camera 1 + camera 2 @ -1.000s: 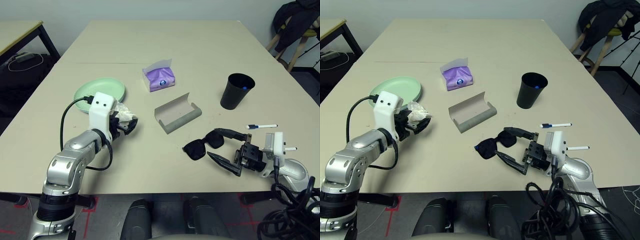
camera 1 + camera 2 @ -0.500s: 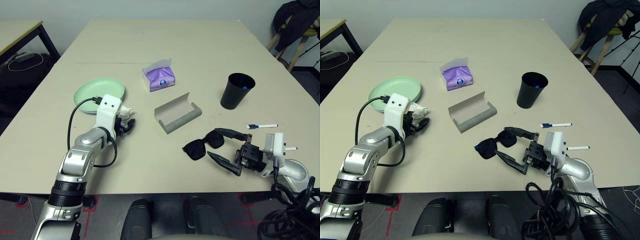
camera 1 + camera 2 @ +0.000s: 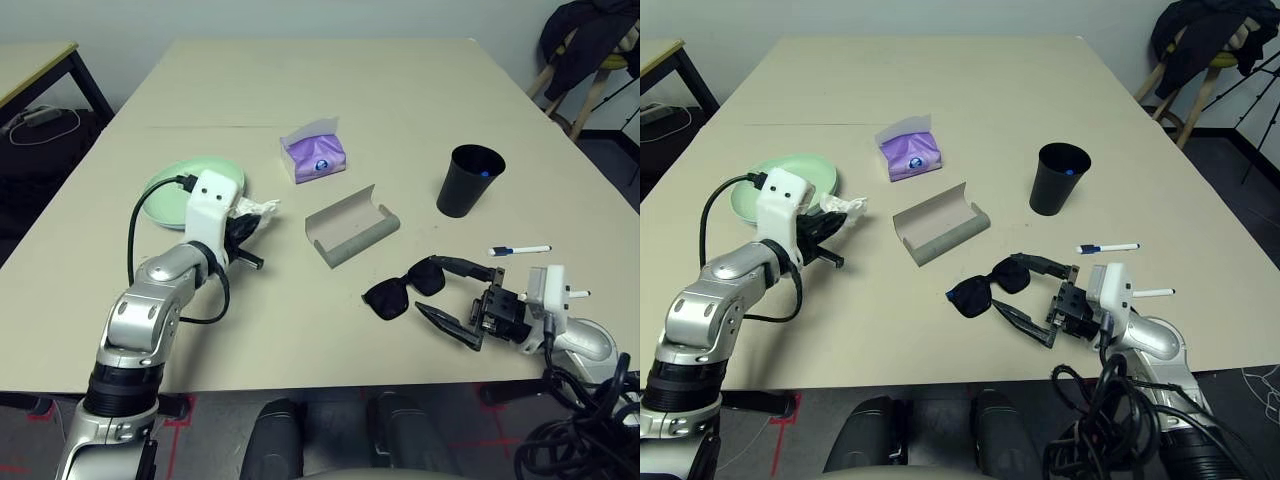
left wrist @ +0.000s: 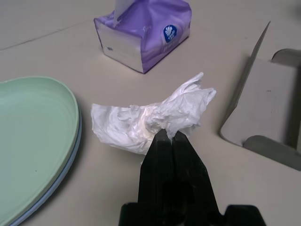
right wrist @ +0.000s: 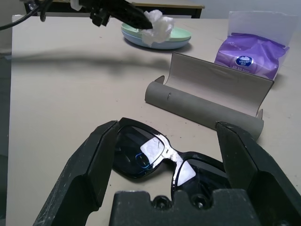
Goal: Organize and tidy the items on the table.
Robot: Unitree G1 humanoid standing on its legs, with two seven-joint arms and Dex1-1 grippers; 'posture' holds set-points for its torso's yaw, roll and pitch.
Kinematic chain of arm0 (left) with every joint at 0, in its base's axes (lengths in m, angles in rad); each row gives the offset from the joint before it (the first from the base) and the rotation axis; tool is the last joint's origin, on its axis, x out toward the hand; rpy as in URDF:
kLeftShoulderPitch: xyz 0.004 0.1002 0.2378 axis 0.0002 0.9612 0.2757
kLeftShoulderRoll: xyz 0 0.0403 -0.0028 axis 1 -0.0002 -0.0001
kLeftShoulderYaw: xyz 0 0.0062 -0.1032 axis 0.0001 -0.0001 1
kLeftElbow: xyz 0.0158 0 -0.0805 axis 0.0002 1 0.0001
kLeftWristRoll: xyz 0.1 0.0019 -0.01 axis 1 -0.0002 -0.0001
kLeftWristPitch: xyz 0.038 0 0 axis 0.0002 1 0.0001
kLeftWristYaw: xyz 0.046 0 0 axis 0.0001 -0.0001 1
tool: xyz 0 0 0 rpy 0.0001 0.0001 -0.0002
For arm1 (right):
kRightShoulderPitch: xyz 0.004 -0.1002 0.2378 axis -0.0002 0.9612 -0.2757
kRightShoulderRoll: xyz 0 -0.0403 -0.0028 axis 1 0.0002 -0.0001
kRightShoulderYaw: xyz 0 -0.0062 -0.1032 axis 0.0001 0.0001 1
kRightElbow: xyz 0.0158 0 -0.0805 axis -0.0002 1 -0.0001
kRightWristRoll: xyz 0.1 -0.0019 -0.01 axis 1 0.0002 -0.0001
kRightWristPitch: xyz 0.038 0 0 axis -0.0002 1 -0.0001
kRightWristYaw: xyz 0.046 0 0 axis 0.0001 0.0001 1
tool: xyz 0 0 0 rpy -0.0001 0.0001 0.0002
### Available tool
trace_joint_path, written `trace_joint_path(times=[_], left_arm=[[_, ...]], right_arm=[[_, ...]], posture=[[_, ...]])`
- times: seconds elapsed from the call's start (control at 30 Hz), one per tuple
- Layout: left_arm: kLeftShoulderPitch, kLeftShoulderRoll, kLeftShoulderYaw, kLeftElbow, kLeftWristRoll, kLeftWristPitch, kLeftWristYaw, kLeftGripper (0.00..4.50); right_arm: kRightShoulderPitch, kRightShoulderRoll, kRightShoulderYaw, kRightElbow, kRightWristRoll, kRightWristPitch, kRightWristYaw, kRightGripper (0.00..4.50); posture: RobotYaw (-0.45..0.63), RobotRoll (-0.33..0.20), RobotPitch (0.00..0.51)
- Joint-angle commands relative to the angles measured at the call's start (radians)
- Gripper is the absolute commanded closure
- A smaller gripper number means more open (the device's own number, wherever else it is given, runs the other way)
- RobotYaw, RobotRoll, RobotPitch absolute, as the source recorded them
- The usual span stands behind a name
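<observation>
My left gripper (image 3: 247,222) is shut on the crumpled white tissue (image 4: 150,120), pinching its near edge. The tissue (image 3: 258,209) hangs just off the rim of the stacked plates (image 3: 163,200), pale green on light blue. Near the table's front edge my right gripper (image 3: 456,298) stands open, its fingers on either side of the black sunglasses (image 5: 155,157), which lie on the table (image 3: 300,90). The grey glasses case (image 3: 352,228) lies open at the middle. A black cup (image 3: 470,180) stands at the right, and the white marker pen (image 3: 520,250) lies in front of it.
A purple tissue pack (image 3: 315,152) sits behind the case. A side table (image 3: 30,65) stands at the far left. At the far right is a stool with dark clothing (image 3: 590,40). Black cables (image 3: 585,440) hang below the right arm.
My left gripper's fingers have closed on the tissue and carried it a little away from the front edge, beside the plates. The right arm and sunglasses have not moved.
</observation>
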Motion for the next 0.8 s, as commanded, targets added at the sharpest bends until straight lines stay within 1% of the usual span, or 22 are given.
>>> trace_joint_path(times=[0.03, 0.1, 0.2, 0.37, 0.47, 0.6, 0.73, 0.8], left_arm=[[-0.059, -0.019, 0.07, 0.004, -0.036, 0.049, 0.033, 4.48], [-0.086, -0.027, 0.1, 0.034, -0.03, 0.051, 0.057, 4.48], [-0.111, -0.021, 0.099, 0.095, 0.021, 0.004, 0.097, 4.48], [-0.159, 0.011, 0.038, 0.289, 0.16, -0.119, 0.175, 4.48], [-0.182, 0.02, 0.015, 0.411, 0.218, -0.196, 0.197, 4.48], [-0.214, 0.019, 0.018, 0.597, 0.262, -0.298, 0.222, 4.48], [-0.234, 0.026, 0.011, 0.708, 0.298, -0.365, 0.23, 4.48], [-0.24, 0.023, 0.014, 0.731, 0.3, -0.378, 0.225, 4.48]], right_arm=[[-0.002, -0.001, -0.004, 0.012, -0.003, -0.01, 0.009, 0.0], [-0.003, -0.002, -0.005, 0.014, -0.003, -0.01, 0.01, 0.0], [-0.003, -0.002, -0.006, 0.015, -0.004, -0.011, 0.01, 0.0], [-0.001, 0.0, -0.005, 0.016, -0.004, -0.014, 0.011, 0.0], [-0.002, 0.001, -0.006, 0.016, -0.005, -0.015, 0.01, 0.0], [-0.001, 0.002, -0.01, 0.015, -0.006, -0.017, 0.004, 0.0], [0.005, 0.002, -0.011, 0.006, -0.007, -0.018, -0.002, 0.0], [0.008, 0.001, -0.01, 0.0, -0.008, -0.017, -0.006, 0.0]], posture=[[0.05, 0.0, 0.096], [0.05, 0.0, 0.096], [0.05, 0.0, 0.096], [0.04, 0.0, 0.091], [0.04, 0.0, 0.091], [0.02, 0.0, 0.088], [0.0, 0.0, 0.086], [0.0, 0.0, 0.086]])
